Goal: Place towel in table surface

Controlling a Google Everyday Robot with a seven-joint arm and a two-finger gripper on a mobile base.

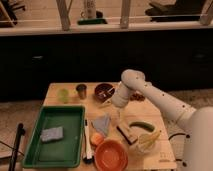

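Observation:
A grey-blue towel (102, 124) lies crumpled on the light wooden table surface (155, 116), near its middle and just right of the green tray. My gripper (112, 103) is at the end of the white arm (150, 95), above the table and just up and right of the towel. I cannot tell whether it touches the towel.
A green tray (75, 116) holding a grey-blue pad (52, 134) stands at the left. An orange bowl (110, 155), an orange fruit (97, 138), a brush (125, 132), a green cucumber (141, 126), a dark bowl (103, 91), a metal cup (81, 91) and a green cup (63, 95) stand around.

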